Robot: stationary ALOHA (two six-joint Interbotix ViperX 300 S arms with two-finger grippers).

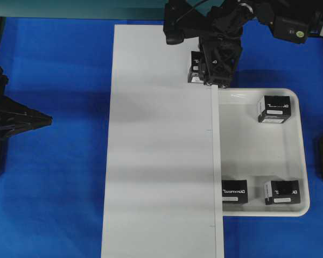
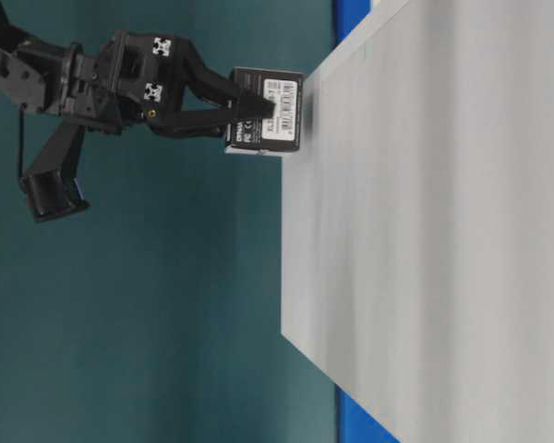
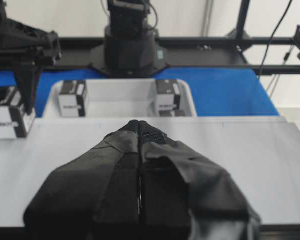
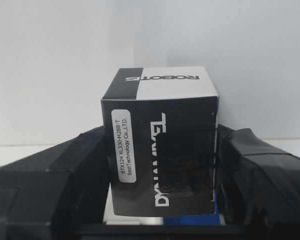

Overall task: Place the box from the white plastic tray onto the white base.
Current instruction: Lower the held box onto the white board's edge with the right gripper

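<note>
Overhead view: the right tool (image 1: pixel 209 72) is clamped on the box (image 1: pixel 195 68) at the far right edge of the white base (image 1: pixel 159 161), just beyond the far left corner of the white plastic tray (image 1: pixel 299 156). Three other boxes (image 1: pixel 274 109) lie in that tray, one near its far right corner and two along its near rim. The tray sits against the right side of the white base, both on the blue surface (image 1: pixel 48 188). The left tool (image 1: pixel 43 121) sits well to the left of the white base with its fingers together.

Table-level view: the right tool (image 2: pixel 249 109) grips the box (image 2: pixel 270 113) from both sides, the box touching or just off the face of the white base (image 2: pixel 425 231); which cannot be told.

Left wrist view: the left tool (image 3: pixel 140 131) has its fingertips pressed together, pointing toward the white base (image 3: pixel 250 165). The held box (image 3: pixel 7 117) is at the base's far left, the tray (image 3: pixel 122 102) beyond it.

Right wrist view: the box (image 4: pixel 162 145) fills the space between the right tool's padded fingers (image 4: pixel 260 170), its white label strip facing the camera, the white base (image 4: pixel 55 65) behind it.
</note>
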